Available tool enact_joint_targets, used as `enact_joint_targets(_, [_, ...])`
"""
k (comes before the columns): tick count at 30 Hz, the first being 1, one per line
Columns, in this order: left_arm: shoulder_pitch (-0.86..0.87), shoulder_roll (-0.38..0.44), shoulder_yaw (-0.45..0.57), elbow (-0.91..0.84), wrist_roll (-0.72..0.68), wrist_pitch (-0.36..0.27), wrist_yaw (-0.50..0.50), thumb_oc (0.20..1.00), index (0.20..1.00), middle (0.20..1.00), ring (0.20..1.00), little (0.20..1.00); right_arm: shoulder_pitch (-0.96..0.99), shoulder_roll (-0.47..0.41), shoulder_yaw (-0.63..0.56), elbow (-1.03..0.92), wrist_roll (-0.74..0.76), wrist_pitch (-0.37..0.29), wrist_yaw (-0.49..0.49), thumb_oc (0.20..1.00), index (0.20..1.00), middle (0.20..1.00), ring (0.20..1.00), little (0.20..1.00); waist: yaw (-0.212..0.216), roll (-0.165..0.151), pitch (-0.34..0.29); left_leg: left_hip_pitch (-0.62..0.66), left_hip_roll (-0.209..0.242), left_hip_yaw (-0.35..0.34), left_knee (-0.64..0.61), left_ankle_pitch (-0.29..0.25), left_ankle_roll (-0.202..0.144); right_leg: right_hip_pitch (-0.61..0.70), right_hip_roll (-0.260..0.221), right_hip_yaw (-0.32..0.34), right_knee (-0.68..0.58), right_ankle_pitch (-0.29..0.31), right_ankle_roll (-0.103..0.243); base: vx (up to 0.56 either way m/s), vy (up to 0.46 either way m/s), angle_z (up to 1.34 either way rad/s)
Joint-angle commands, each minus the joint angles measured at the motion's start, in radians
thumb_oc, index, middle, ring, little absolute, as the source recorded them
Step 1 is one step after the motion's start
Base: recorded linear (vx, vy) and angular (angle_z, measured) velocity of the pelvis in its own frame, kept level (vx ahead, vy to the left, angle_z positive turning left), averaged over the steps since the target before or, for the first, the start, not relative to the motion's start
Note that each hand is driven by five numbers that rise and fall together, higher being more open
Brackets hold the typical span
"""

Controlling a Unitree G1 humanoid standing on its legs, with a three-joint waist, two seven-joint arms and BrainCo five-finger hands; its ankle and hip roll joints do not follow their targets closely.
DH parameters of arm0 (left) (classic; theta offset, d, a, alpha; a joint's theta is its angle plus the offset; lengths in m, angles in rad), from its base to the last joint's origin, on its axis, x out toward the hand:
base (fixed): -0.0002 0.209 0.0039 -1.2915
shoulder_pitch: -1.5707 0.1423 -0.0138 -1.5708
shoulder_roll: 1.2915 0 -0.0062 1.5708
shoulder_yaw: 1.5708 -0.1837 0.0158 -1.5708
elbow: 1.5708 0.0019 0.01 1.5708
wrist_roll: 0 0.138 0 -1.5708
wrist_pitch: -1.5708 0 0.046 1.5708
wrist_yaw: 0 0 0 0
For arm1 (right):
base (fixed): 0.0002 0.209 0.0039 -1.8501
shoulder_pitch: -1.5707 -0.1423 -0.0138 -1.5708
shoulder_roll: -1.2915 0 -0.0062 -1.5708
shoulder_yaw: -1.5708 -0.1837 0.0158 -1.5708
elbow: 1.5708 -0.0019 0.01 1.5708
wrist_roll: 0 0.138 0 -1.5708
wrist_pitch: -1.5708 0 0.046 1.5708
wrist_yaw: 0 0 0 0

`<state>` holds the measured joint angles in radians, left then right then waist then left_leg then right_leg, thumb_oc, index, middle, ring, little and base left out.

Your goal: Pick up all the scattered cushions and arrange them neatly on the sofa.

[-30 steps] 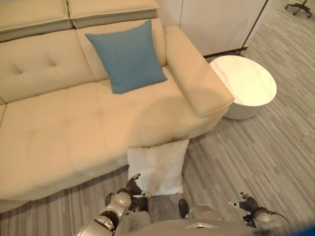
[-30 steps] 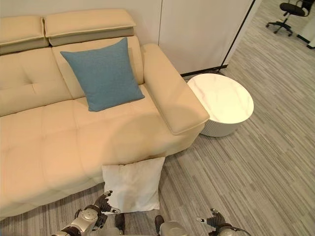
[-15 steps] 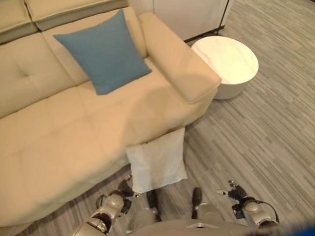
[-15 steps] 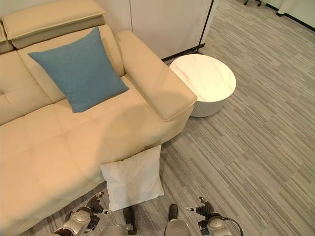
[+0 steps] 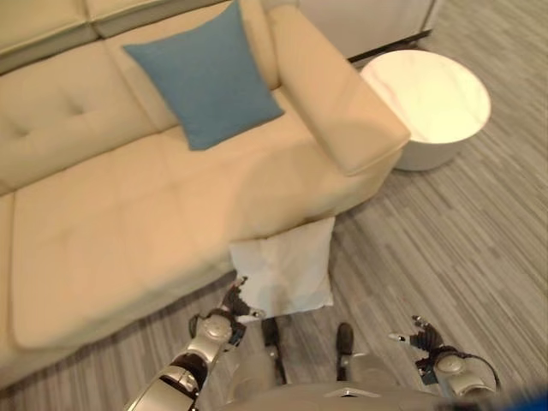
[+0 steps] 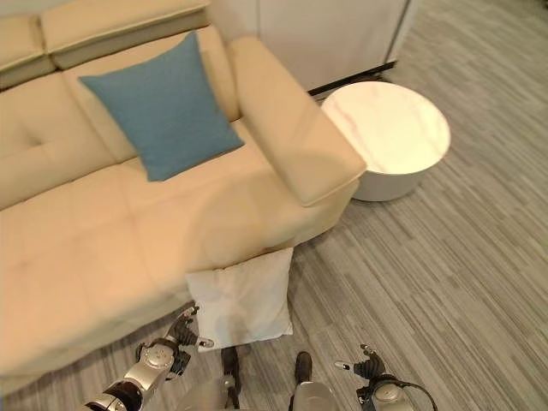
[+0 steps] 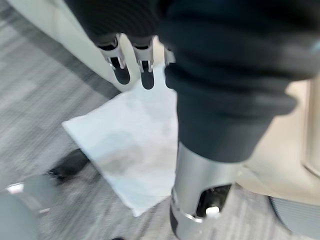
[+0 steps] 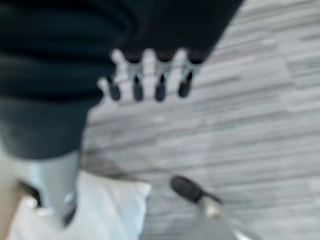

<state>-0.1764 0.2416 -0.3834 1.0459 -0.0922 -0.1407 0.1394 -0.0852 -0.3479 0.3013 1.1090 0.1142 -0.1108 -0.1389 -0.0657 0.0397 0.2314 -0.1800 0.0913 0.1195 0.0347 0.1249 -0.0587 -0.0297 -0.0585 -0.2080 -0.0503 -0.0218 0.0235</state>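
Cushions are split between two places: a blue cushion (image 5: 205,75) already leans against the sofa (image 5: 103,214) backrest in the upper middle of the frame, while a white cushion (image 5: 284,267) lies on the floor (image 5: 445,240), its top edge against the sofa front at lower centre. So the job looks about half done (as far as the frames reach). The left hand (image 5: 229,310) hovers just beside the white cushion's lower left corner, fingers relaxed and holding nothing. The right hand (image 5: 421,336) hangs at lower right, fingers spread, well apart from it. Grasping and placing remain.
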Motion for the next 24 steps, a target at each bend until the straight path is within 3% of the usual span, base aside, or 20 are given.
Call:
enact_joint_targets(1, [-0.028, -0.008, 0.001, -0.004, -0.042, -0.029, 0.039, 1.000, 1.000, 1.000, 1.000, 1.000, -0.010, -0.026, 0.018, -0.031, 0.036, -0.023, -0.026, 1.000, 1.000, 1.000, 1.000, 1.000, -0.019, -0.086, -0.001, -0.014, -0.017, 0.010, 0.102, -0.171, -0.007, -0.060, -0.049, 0.081, 0.100, -0.077, 0.035, 0.09, 0.049, 0.30])
enact_joint_targets(7, [-0.076, 0.005, -0.019, -0.043, -0.053, -0.036, 0.065, 1.000, 1.000, 1.000, 1.000, 1.000, -0.050, -0.024, 0.015, -0.038, 0.046, -0.023, -0.044, 1.000, 1.000, 1.000, 1.000, 1.000, -0.022, -0.073, 0.029, -0.045, -0.023, 0.008, 0.060, -0.164, 0.002, -0.154, -0.070, 0.094, 0.167, -0.082, 0.053, 0.01, 0.104, 0.00])
enact_joint_targets(11, [-0.179, 0.054, -0.042, -0.158, -0.088, -0.063, 0.108, 1.000, 1.000, 1.000, 1.000, 1.000, -0.162, -0.034, 0.031, -0.115, 0.096, -0.045, -0.092, 1.000, 1.000, 1.000, 1.000, 1.000, -0.028, -0.073, 0.089, -0.161, -0.046, 0.075, 0.103, -0.178, 0.021, -0.320, -0.099, 0.158, 0.215, -0.030, 0.070, -0.09, 0.089, -0.39])
enact_joint_targets(17, [-0.293, 0.084, -0.059, -0.200, -0.087, -0.075, 0.165, 1.000, 1.000, 1.000, 1.000, 1.000, -0.263, -0.050, 0.049, -0.146, 0.117, -0.059, -0.142, 1.000, 1.000, 1.000, 1.000, 1.000, -0.040, -0.070, 0.119, -0.267, -0.043, 0.099, 0.154, -0.191, 0.025, -0.434, -0.102, 0.183, 0.241, -0.016, 0.072, -0.06, -0.014, -0.20])
enact_joint_targets(19, [-0.393, 0.081, -0.061, -0.191, -0.077, -0.076, 0.252, 1.000, 1.000, 1.000, 1.000, 1.000, -0.356, -0.051, 0.073, -0.152, 0.122, -0.072, -0.194, 1.000, 1.000, 1.000, 1.000, 1.000, -0.045, -0.064, 0.131, -0.365, -0.031, 0.091, 0.227, -0.235, 0.027, -0.536, -0.093, 0.202, 0.301, -0.046, 0.072, -0.03, -0.076, -0.13])
enact_joint_targets(24, [-0.546, 0.091, -0.056, -0.186, -0.044, -0.067, 0.415, 1.000, 1.000, 1.000, 1.000, 1.000, -0.517, -0.080, 0.100, -0.166, 0.093, -0.094, -0.303, 1.000, 1.000, 1.000, 1.000, 1.000, -0.051, -0.050, 0.151, -0.539, -0.005, 0.067, 0.338, -0.253, 0.040, -0.716, -0.086, 0.222, 0.415, -0.068, 0.068, -0.04, -0.067, -0.01])
